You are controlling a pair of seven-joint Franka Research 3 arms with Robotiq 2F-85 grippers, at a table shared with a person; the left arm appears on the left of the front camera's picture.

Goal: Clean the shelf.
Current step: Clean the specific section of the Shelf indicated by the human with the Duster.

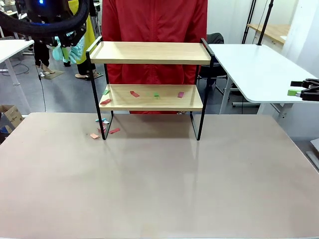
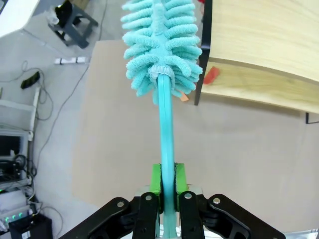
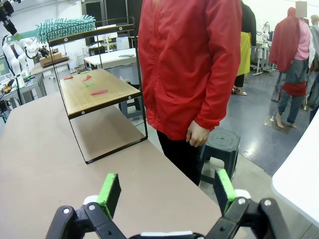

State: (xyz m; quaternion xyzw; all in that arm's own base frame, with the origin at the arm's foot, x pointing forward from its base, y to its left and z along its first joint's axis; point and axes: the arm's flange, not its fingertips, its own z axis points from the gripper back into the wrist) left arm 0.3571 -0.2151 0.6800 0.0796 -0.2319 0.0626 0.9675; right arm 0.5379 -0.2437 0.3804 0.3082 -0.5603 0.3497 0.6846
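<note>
Left hand [image 2: 168, 180] clenched on teal duster [image 2: 162, 45] (left wrist view), right hand [image 3: 167, 191] spread empty, scraps [image 1: 134, 93] on shelf [image 1: 149, 52]

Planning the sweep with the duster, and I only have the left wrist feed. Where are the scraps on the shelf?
Observer: Several scraps lie spread along the lower board of the shelf, from its left end to its right.
Operator: Any on the table?
Observer: A few stray scraps lie on the table around the shelf's left leg.
Operator: Right gripper?
Observer: The right gripper is open with nothing between its pads, off to the shelf's right.
</note>
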